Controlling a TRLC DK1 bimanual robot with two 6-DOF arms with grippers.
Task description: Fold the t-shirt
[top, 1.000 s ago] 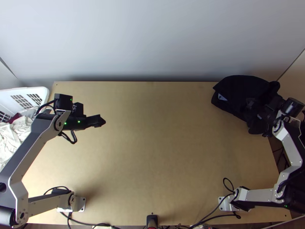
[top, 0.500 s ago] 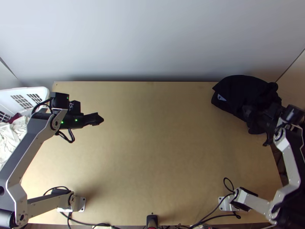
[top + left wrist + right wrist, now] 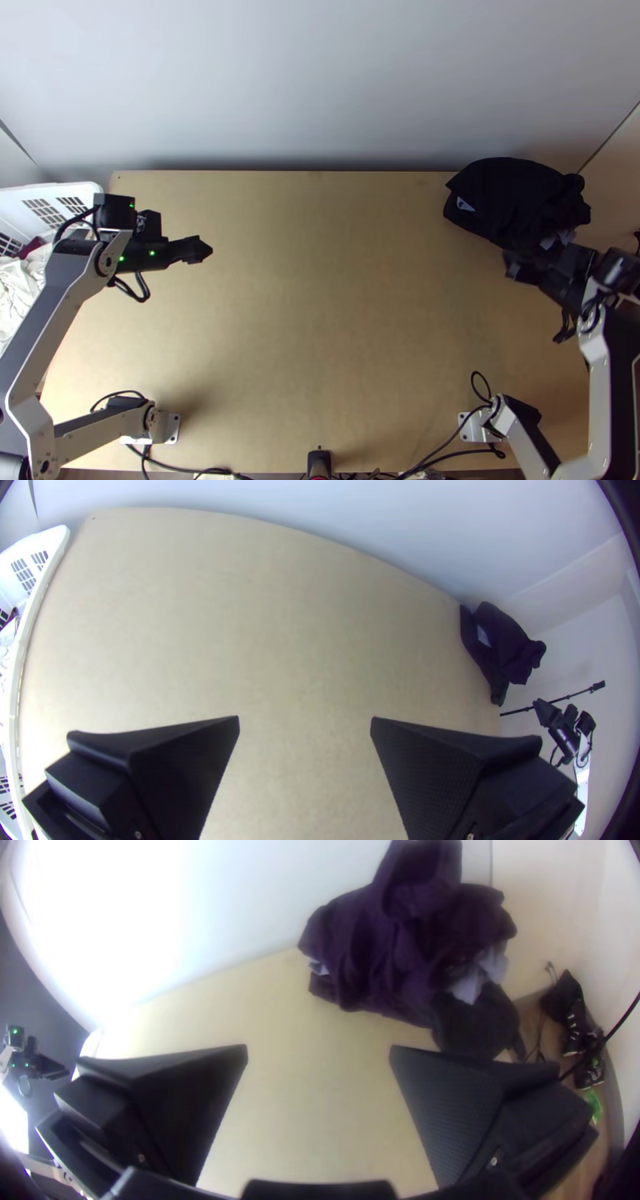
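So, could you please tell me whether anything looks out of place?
The dark cloth lies bunched at the far right corner of the table and seems to overhang its side edge, which looks awkward for folding.

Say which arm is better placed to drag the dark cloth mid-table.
Probably the right: its open gripper is close to the cloth, while the left gripper hangs across the table, near the basket.

A bunched dark cloth pile (image 3: pixel 512 196) is carried by the light wooden table (image 3: pixel 320 304); nearer the pile than the left arm's base (image 3: pixel 170 428), the right arm's base (image 3: pixel 474 428) is mounted.
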